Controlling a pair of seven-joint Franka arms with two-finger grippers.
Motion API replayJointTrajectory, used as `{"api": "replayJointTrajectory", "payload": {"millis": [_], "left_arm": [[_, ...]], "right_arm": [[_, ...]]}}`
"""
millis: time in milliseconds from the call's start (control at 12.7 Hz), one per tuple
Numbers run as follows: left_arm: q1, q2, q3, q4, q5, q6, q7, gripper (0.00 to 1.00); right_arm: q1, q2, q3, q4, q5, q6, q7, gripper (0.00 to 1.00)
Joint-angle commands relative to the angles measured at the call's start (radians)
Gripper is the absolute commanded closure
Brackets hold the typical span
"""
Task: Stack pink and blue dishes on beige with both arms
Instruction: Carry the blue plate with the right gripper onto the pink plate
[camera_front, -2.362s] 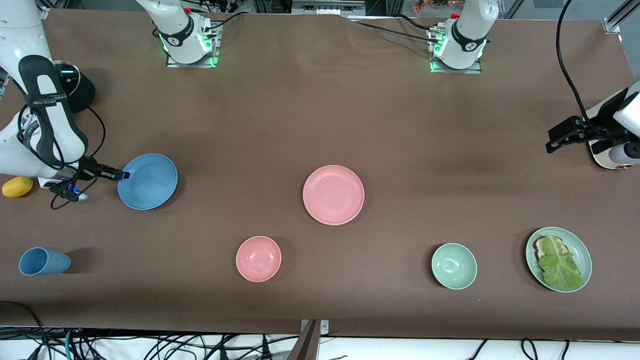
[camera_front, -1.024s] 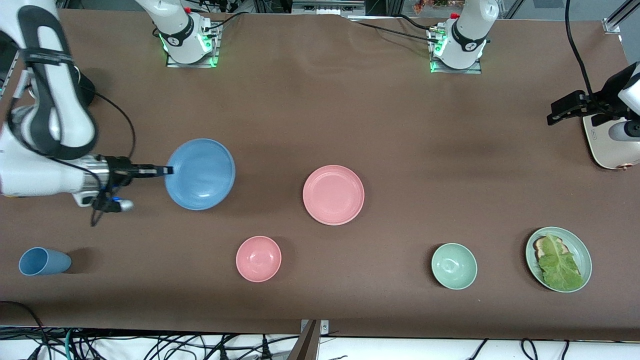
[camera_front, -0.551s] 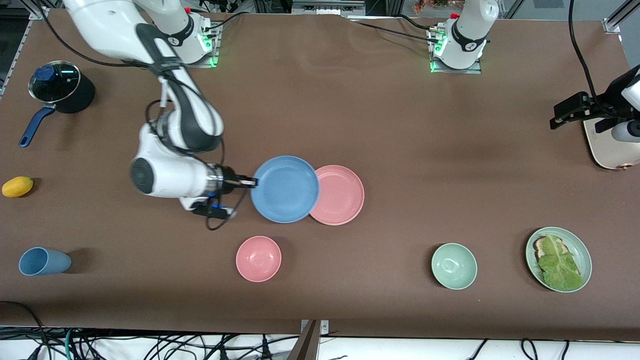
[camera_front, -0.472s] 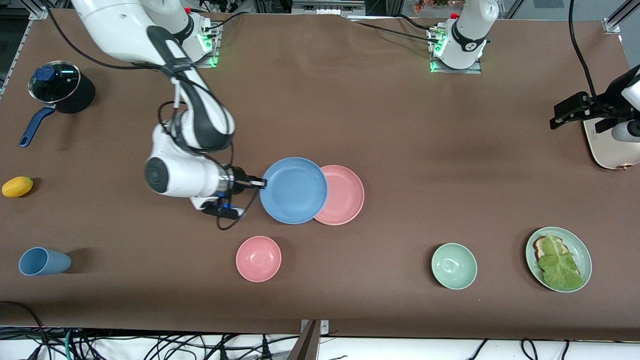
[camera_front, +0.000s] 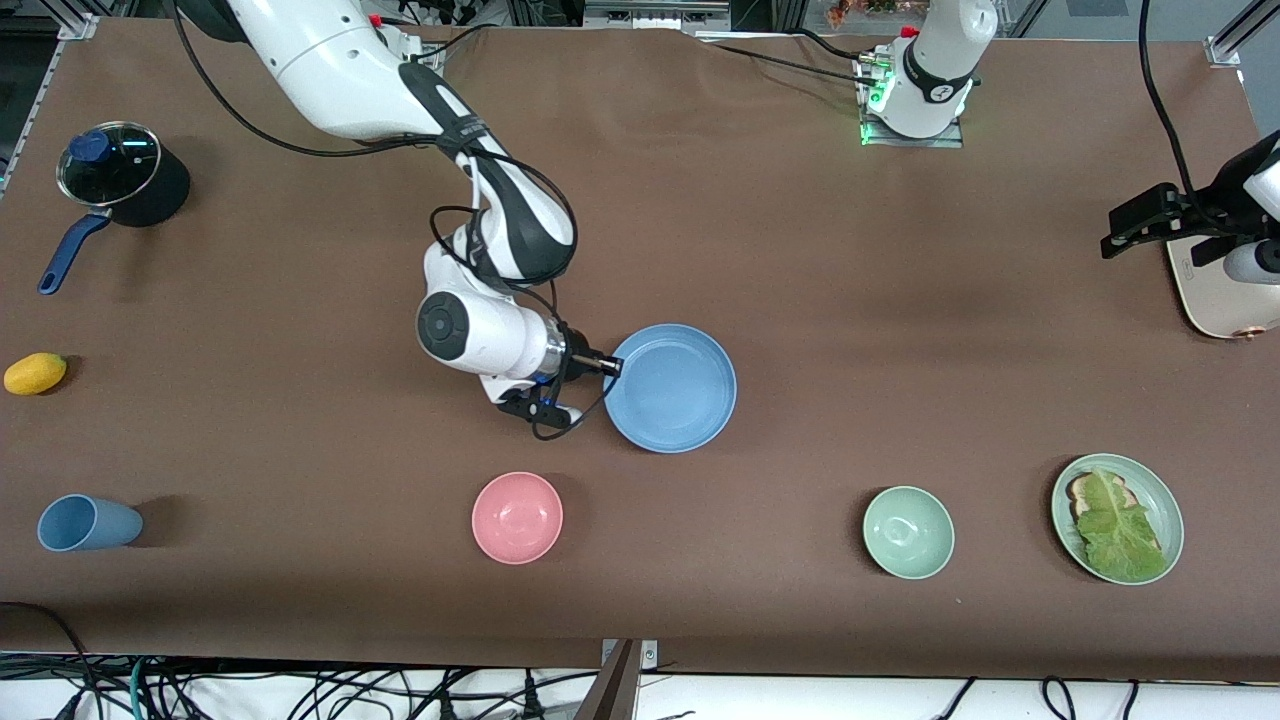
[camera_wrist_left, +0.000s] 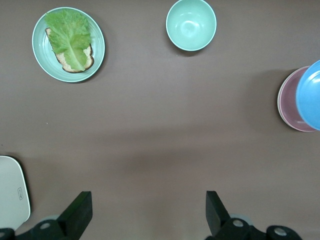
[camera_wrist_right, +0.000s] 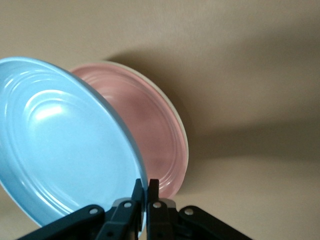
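Note:
My right gripper (camera_front: 607, 366) (camera_wrist_right: 146, 185) is shut on the rim of the blue plate (camera_front: 672, 388) (camera_wrist_right: 65, 145). It holds the plate tilted just over the pink plate (camera_wrist_right: 150, 130) (camera_wrist_left: 287, 100) at the table's middle. In the front view the blue plate covers the pink one. A cream rim of the beige plate (camera_wrist_right: 181, 131) shows right under the pink plate. My left gripper (camera_front: 1110, 243) (camera_wrist_left: 147, 202) hangs open with nothing in it over the table's edge at the left arm's end, where that arm waits.
A pink bowl (camera_front: 517, 517), a green bowl (camera_front: 908, 532), a green plate with lettuce (camera_front: 1117, 518) and a blue cup (camera_front: 85, 522) line the near side. A lidded pot (camera_front: 120, 180) and a yellow fruit (camera_front: 35, 373) sit at the right arm's end. A cream device (camera_front: 1212, 295) lies under the left arm.
My right arm has carried the blue plate from the right arm's end of the table to over the pink plate, now covering it. The left arm has barely moved.

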Motion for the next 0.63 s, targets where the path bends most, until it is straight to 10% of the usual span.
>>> {"api": "replayJointTrajectory", "payload": {"millis": [0,315,394,551], "left_arm": [[0.005,0.003,0.001,0.002,-0.015,0.004,0.024,0.0],[0.003,0.005,-0.001,0.004,-0.027,0.006,0.001,0.0],[0.002,0.005,-0.001,0.004,-0.027,0.004,0.0,0.0],[-0.001,0.005,-0.001,0.004,-0.027,0.006,0.0,0.0]], "right_arm": [[0.013,0.038,-0.002,0.036,-0.005,0.001,0.003,1.0],[0.013,0.038,-0.004,0.029,-0.034,-0.002,0.008,0.9],[0.014,0.038,-0.005,0.026,-0.036,-0.006,0.007,0.01],[0.005,0.028,-0.007,0.022,-0.059,-0.009,0.003,0.0]]}}
